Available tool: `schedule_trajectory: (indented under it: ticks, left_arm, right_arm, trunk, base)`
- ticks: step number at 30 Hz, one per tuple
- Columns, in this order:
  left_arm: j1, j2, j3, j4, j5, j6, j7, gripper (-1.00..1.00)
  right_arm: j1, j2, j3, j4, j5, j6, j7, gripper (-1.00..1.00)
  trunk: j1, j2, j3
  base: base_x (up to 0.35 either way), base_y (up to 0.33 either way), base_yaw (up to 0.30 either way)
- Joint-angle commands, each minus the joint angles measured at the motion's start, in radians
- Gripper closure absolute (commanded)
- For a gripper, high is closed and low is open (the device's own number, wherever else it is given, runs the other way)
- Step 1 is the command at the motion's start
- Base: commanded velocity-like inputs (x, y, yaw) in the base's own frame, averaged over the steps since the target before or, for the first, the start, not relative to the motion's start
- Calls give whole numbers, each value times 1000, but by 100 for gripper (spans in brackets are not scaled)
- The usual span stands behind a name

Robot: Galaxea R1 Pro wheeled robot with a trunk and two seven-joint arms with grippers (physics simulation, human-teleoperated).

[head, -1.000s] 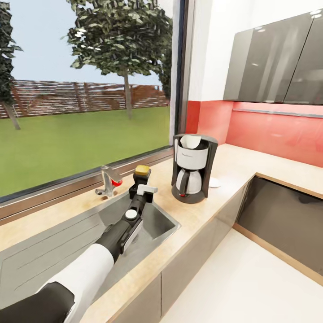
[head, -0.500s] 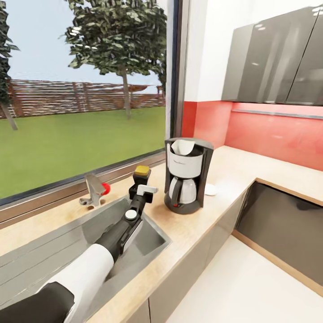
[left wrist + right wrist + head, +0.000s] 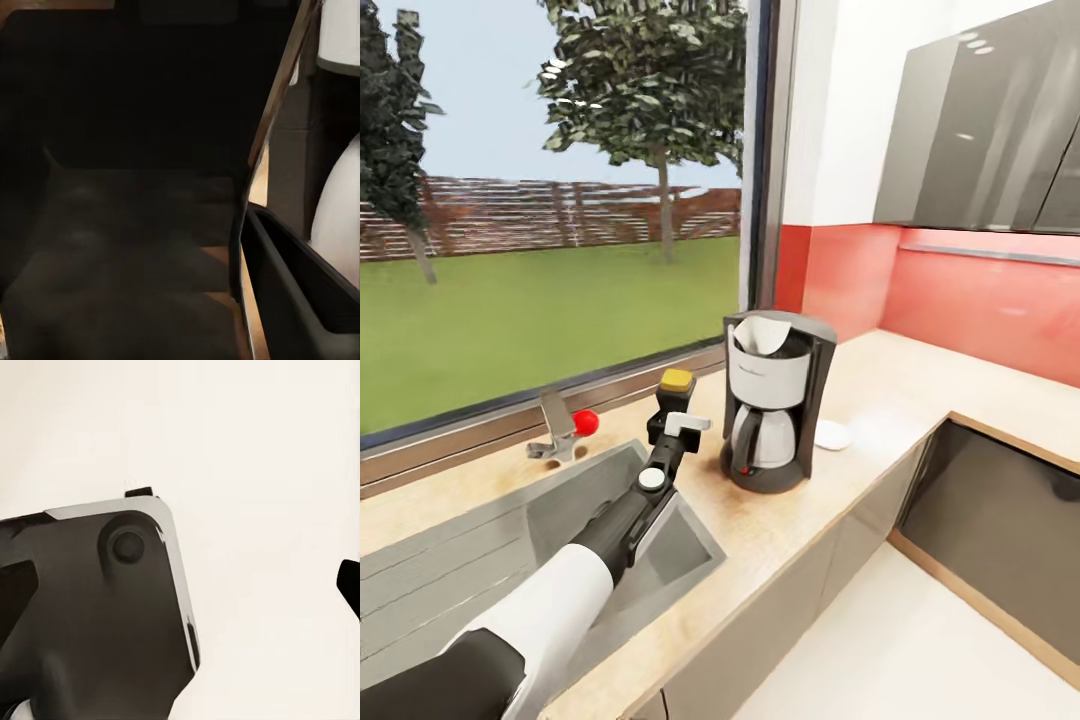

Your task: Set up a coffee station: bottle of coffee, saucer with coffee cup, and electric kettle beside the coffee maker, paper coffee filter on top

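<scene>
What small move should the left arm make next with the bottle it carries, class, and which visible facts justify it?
Probably swing right and lower. The left gripper holds the bottle of coffee above the sink's far edge, while bare kitchen countertop lies between it and the coffee maker. Setting it there would put the bottle beside the machine.

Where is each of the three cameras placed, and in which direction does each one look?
Head view: on the robot's head, looking forward and down at the kitchen countertop, the coffee maker and the window; the left arm reaches out, its left gripper shut on the bottle of coffee.
Left wrist view: near the left gripper, very dark; a countertop edge and a black and white shape at one side, probably the coffee maker.
Right wrist view: on the right arm, facing a plain pale surface; a dark robot part in front.
Shared: head and left wrist views likely both show the coffee maker.
</scene>
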Motion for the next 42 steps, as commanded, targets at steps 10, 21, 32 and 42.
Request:
schedule_trajectory:
  ticks: [10,21,32,42]
  left_arm:
    - [12,1,33,1,-2,-7,7,100]
    - [35,3,36,2,-6,-7,7,100]
    - [36,6,38,81,-3,-50,7,100]
    - [37,15,38,118,-2,-59,20,100]
  right_arm:
    - [0,0,-1,0,-4,-3,2,-100]
    - [-1,-1,0,1,-2,0,2,-100]
    - [0,-1,1,0,-1,0,2,-100]
    - [-1,-1,0,0,-1,0,4,-100]
  trunk:
    - [1,-2,-5]
    - [1,-2,-5]
    - [1,-2,-5]
    - [1,-2,-5]
  base:
    - [-38,-161,117]
    - [100,-66,1]
    - [25,-8,0]
    - [128,0,0]
